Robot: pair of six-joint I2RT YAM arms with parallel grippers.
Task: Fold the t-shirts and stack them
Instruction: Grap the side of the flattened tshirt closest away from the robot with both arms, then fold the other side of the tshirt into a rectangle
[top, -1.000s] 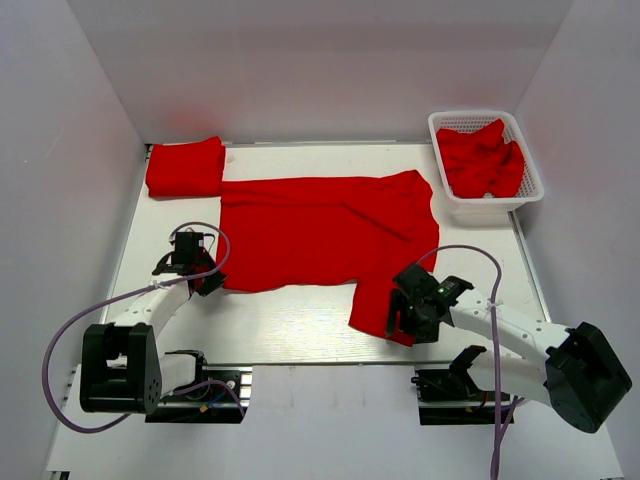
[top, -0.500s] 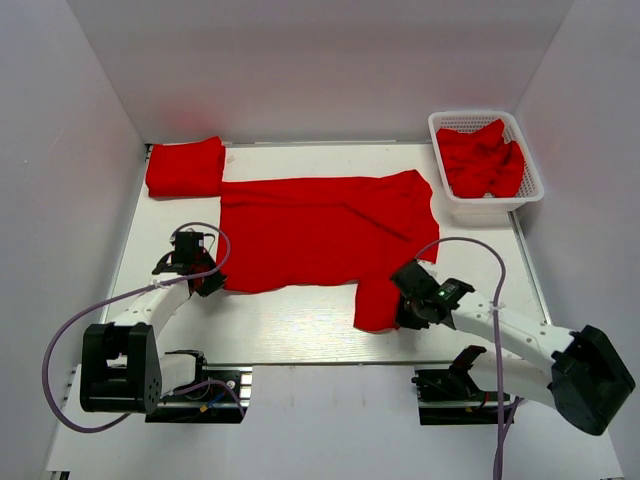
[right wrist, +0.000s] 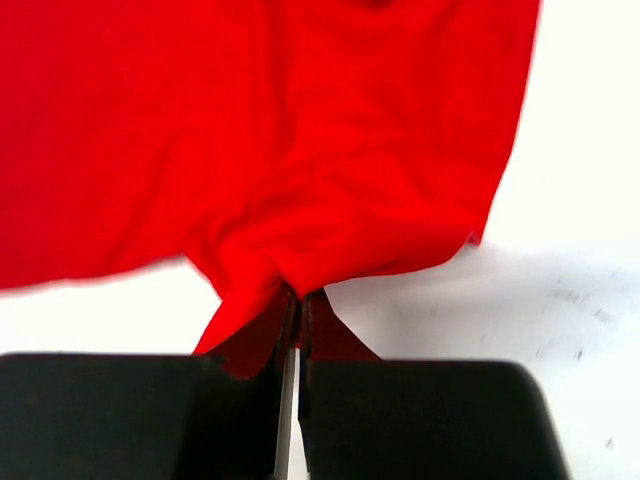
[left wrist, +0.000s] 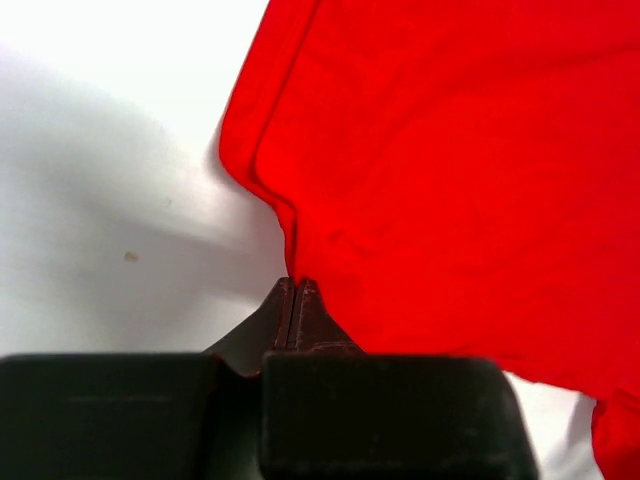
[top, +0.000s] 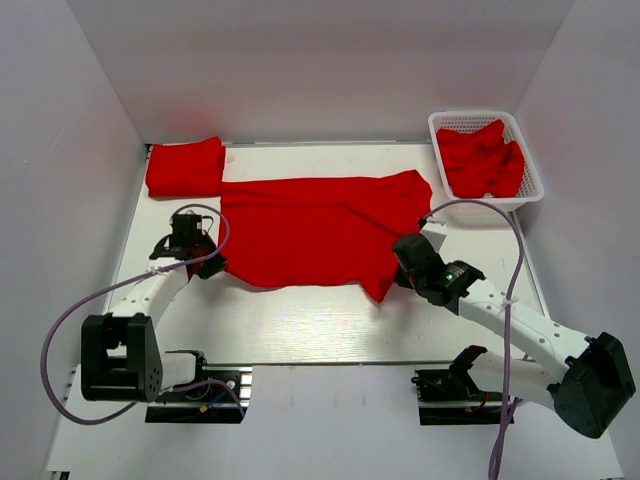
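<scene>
One red t-shirt (top: 310,225) lies spread across the middle of the table. My left gripper (top: 210,264) is shut on its near-left corner; in the left wrist view the fingertips (left wrist: 293,286) pinch the hem of the t-shirt (left wrist: 450,170). My right gripper (top: 397,272) is shut on the near-right part, with the fabric bunched and raised at its tips (right wrist: 298,296) under the hanging t-shirt (right wrist: 300,130). A folded t-shirt (top: 185,167) rests at the far left corner. More crumpled t-shirts (top: 482,160) fill the basket.
A white lattice basket (top: 487,208) stands at the far right of the table. White walls close in the left, back and right sides. Purple cables loop off both arms above the near half of the table.
My right gripper shut on the near-right flap of the shirt and carried it away from the near edge, folding it toward the body. My left gripper shifted slightly farther with its corner.
</scene>
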